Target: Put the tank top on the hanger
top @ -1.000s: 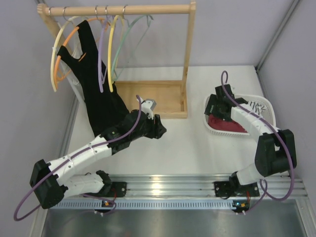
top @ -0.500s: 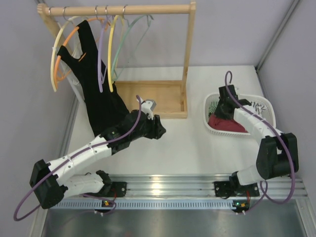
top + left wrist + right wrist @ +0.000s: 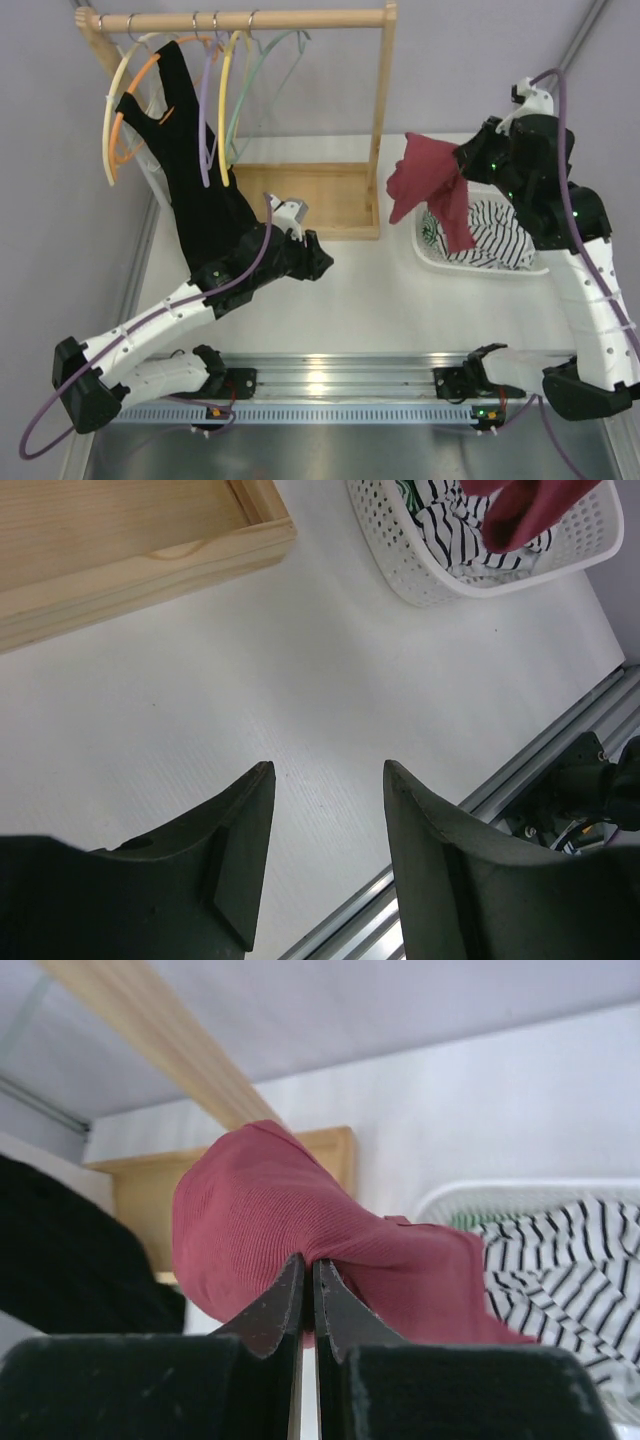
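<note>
Right gripper (image 3: 308,1265) is clamping a fold of the tank top (image 3: 432,185), its tips pressed together on the finely ribbed maroon knit. The fabric is hanging bunched and limp in the air by the white perforated basket (image 3: 432,262), which is holding a black-and-white striped cloth (image 3: 497,236). Left gripper (image 3: 327,772) is hovering over the matte white counter (image 3: 200,700), wedge-shaped fingers (image 3: 235,850) apart, holding nothing. The thin, curved lavender hanger (image 3: 204,110) is hanging on the wooden rail (image 3: 300,18), well apart from the top.
</note>
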Controlling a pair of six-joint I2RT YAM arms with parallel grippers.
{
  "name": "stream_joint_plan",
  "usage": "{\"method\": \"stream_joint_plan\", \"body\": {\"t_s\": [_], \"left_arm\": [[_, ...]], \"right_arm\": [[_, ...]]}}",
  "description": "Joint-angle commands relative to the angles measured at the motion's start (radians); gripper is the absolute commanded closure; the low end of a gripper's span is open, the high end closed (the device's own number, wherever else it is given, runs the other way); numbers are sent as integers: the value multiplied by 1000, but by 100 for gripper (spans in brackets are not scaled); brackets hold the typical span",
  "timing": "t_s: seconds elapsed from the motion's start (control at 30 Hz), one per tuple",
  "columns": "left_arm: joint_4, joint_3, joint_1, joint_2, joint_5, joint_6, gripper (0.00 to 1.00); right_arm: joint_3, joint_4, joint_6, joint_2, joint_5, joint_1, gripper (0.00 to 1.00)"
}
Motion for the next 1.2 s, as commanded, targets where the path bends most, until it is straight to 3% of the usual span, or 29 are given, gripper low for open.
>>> {"method": "stream_joint_plan", "body": {"t_s": [0.0, 0.23, 0.4, 0.5, 0.57, 0.7, 0.87, 0.9, 0.97, 1.0, 1.1, 1.17], "left_arm": [[8, 53, -3, -38, -4, 3, 47], [-20, 69, -2, -125, -33, 3, 46], [-69, 89, -2, -185, -51, 5, 44], [-103, 99, -2, -221, -59, 11, 43], [-124, 99, -2, -225, -68, 12, 43], [-147, 68, -2, -212, -84, 6, 43], [-138, -2, -2, -208, -93, -38, 43], [-120, -33, -2, -211, -88, -50, 43], [-108, -58, -2, -207, -82, -63, 43], [-104, -79, 0, -204, -79, -66, 43], [-86, -125, -2, -188, -71, -86, 43], [-49, -157, -3, -167, -58, -97, 43]], "right_arm": [[143, -72, -22, -8, -37, 82, 100], [260, -72, 33, 1, -89, 255, 100], [169, -65, 86, -8, 31, 451, 100], [88, -72, 125, 22, 78, 501, 100], [31, -56, 123, 47, 50, 495, 98], [-245, 170, 137, 104, -303, 330, 95], [-417, 292, 125, 234, -420, 173, 89], [-449, 310, 125, 248, -428, 141, 74], [-454, 309, 106, 271, -425, 127, 56], [-454, 306, 99, 265, -393, 137, 40], [-479, 303, 80, 190, -309, 191, 13], [-499, 271, 80, 127, -254, 229, 12]]}}
